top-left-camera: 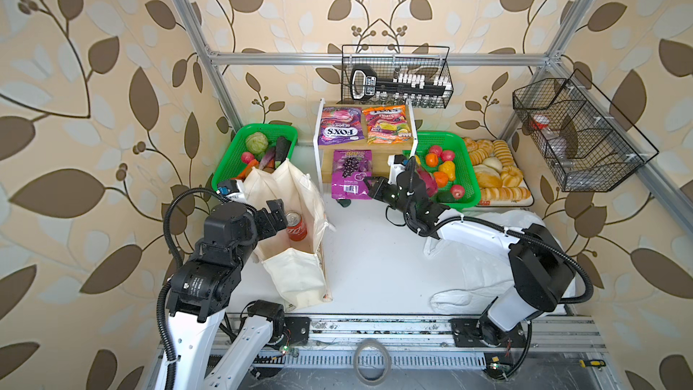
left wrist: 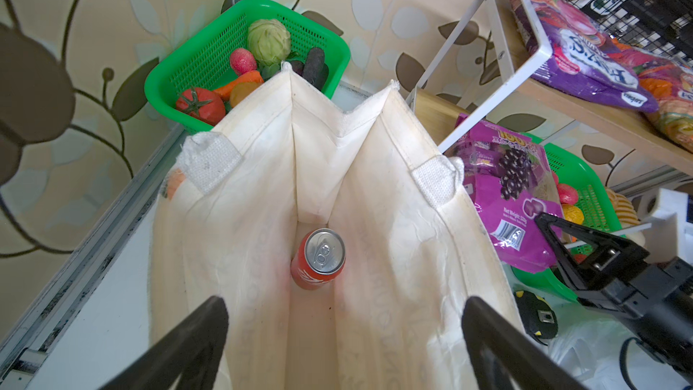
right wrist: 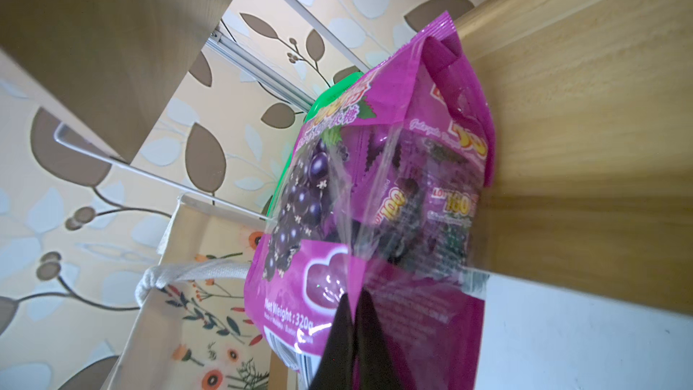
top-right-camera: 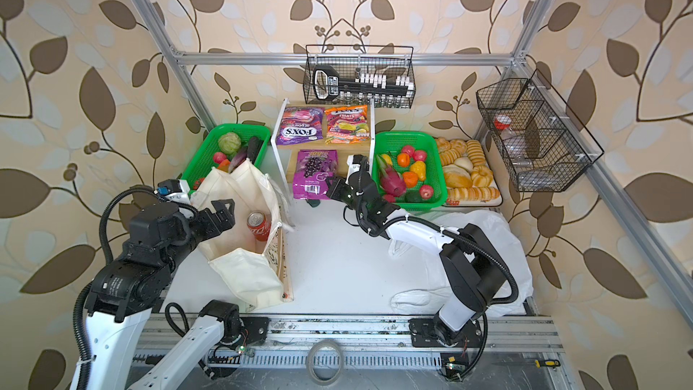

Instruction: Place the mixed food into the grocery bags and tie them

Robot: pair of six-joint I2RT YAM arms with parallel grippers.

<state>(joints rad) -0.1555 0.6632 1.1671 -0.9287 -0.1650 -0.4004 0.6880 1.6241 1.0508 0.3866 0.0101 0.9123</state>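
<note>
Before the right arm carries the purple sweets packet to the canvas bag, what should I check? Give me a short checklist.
1. Right end effector shut on purple grape sweets packet: ok.
2. Packet lifted off wooden shelf: not ok, it lies there.
3. Cream canvas tote mouth open: ok.
4. Red soda can upright inside, leaving room: ok.
5. Left end effector, open, clear of tote mouth: not ok, it hovers above.

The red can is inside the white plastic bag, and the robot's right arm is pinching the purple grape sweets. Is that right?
Almost. The red can is inside the cream cloth tote, not the white plastic bag, as the left wrist view shows. The right end effector is indeed pinching the purple grape sweets.
</note>
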